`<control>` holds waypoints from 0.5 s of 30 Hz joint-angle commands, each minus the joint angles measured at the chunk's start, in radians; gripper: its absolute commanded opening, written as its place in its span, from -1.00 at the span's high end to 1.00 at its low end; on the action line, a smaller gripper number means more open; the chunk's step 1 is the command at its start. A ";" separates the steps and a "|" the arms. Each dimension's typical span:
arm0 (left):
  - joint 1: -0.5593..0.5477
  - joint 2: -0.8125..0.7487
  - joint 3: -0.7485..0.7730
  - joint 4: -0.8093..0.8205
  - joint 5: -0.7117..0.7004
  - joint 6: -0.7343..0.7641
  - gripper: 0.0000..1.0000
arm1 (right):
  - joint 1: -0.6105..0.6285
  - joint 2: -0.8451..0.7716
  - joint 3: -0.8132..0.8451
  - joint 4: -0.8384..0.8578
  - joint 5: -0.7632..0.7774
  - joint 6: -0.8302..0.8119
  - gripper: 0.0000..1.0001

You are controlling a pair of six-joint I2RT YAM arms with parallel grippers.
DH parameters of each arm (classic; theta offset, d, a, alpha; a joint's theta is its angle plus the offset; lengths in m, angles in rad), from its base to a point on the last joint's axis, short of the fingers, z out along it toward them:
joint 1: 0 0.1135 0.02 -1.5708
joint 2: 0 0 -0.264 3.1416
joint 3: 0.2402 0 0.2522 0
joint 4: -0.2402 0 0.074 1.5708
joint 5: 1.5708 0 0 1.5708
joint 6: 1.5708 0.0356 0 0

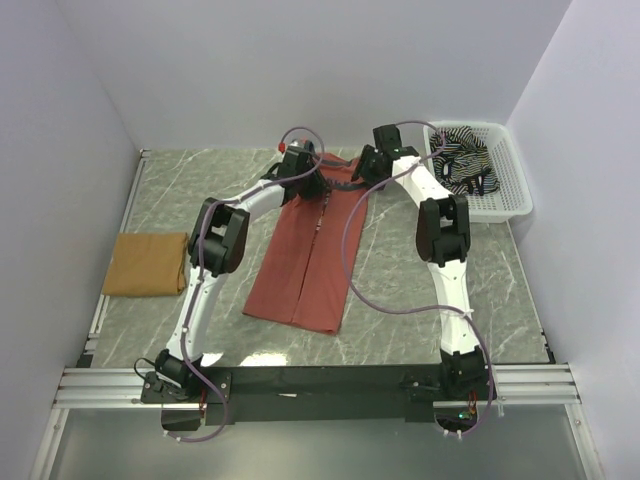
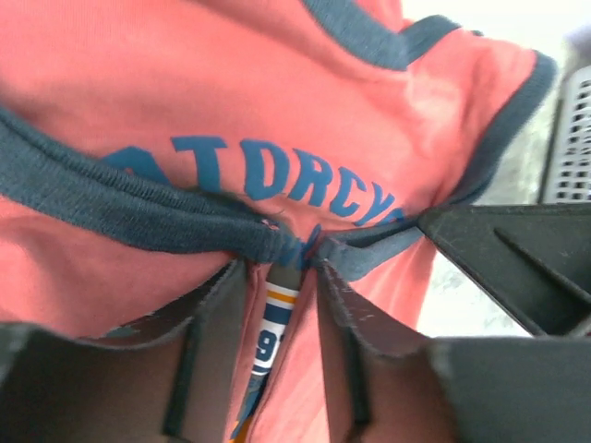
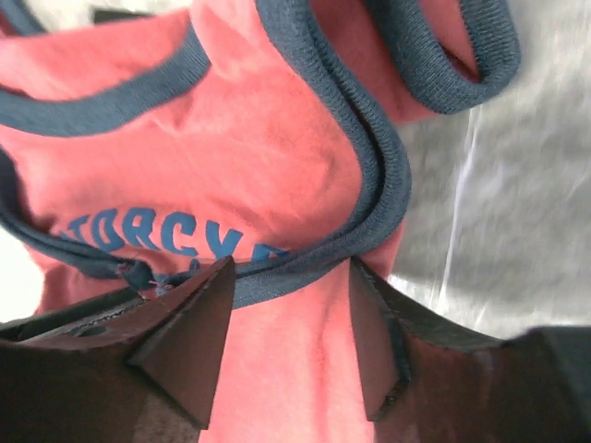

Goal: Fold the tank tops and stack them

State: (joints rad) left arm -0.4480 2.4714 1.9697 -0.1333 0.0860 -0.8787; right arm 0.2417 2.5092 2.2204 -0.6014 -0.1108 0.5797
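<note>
The brick-red tank top lies folded lengthwise in a long strip at the table's middle, its neck end at the far side. My left gripper is at that far end, its jaws nearly together on the dark trim below the blue lettering. My right gripper is beside it, open, its fingertips straddling the trim and red cloth. The mustard-tan tank top lies folded at the left. The striped tank top is bunched in the basket.
A white mesh basket stands at the back right corner; its wall shows in the left wrist view. White walls enclose the marbled table. A metal rail runs along the near edge.
</note>
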 commanded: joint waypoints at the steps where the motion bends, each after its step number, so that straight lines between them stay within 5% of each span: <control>1: 0.015 -0.037 0.017 0.126 0.037 -0.048 0.12 | 0.004 -0.059 0.025 0.112 -0.069 -0.053 -0.23; 7: 0.029 -0.293 -0.207 0.277 0.057 -0.010 -0.19 | 0.022 -0.223 -0.105 0.170 -0.087 -0.041 -0.33; 12: 0.028 -0.556 -0.414 0.297 0.041 0.012 -0.27 | 0.042 -0.349 -0.234 0.176 -0.073 -0.005 -0.35; 15: 0.020 -0.716 -0.560 0.168 -0.047 0.003 -0.17 | 0.047 -0.430 -0.352 0.158 -0.064 0.028 -0.36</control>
State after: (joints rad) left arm -0.4175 1.9263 1.4933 0.0669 0.1017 -0.8936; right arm 0.2836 2.1929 1.9430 -0.4564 -0.1780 0.5755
